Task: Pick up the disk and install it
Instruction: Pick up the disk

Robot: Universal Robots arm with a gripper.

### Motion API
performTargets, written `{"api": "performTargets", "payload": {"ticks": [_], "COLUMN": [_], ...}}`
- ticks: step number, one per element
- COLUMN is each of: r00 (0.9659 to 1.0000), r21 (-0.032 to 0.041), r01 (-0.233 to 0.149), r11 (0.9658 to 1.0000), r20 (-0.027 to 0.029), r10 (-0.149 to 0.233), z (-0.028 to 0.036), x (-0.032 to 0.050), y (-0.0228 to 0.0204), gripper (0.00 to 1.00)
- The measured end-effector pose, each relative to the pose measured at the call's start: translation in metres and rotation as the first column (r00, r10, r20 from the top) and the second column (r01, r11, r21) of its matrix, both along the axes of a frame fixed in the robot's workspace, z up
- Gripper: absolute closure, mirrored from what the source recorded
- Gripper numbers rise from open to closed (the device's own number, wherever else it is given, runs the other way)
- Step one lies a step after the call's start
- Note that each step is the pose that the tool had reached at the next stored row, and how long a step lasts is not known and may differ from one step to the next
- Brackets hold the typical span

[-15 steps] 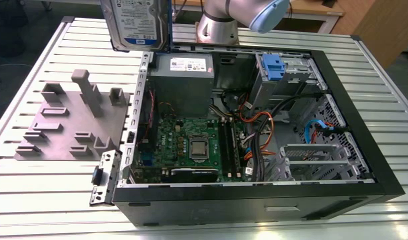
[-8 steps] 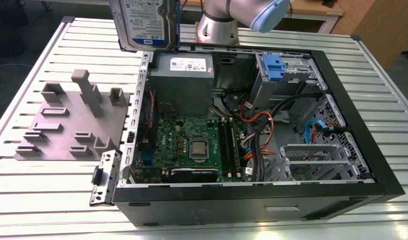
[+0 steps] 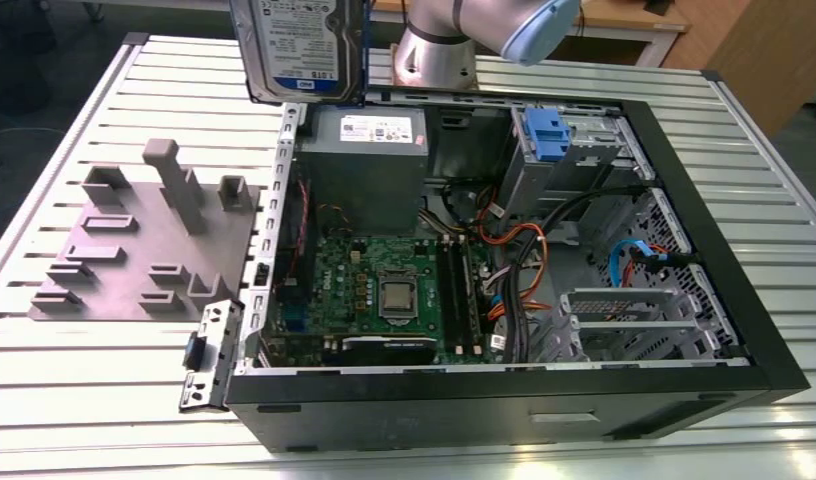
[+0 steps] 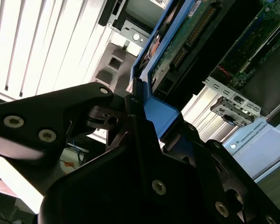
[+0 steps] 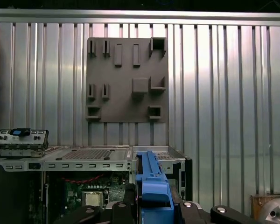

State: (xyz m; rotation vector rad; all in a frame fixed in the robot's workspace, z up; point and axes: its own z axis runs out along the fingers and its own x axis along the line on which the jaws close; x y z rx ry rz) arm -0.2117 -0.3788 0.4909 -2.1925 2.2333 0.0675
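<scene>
Above the eleven-o'clock corner of the case (image 3: pixel 515 400) in the exterior view, your gripper (image 4: pixel 142 109) is clamped on the blue frame of the disk (image 3: pixel 301 50). At the case's nine o'clock, a grey plate (image 3: pixel 128 250) lies on the slatted table (image 3: pixel 61 400). Wooden furniture (image 3: pixel 742 50) stands at one o'clock.

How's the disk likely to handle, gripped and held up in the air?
Probably rigid: the disk is a metal slab and hangs straight with no sag. Likely dense for its size. The fingers seem to bear on its blue carrier frame, smooth plastic, so it may flex or slip slightly if bumped.
</scene>
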Motion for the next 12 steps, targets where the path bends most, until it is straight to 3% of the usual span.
{"api": "performTargets", "payload": {"ticks": [12], "r00": [1.0000], "r21": [0.0000], "r01": [0.000], "r11": [1.0000], "r20": [0.0001], "r10": [0.000], "z": [0.0000], "x": [0.0011], "y": [-0.0022], "gripper": [0.63]}}
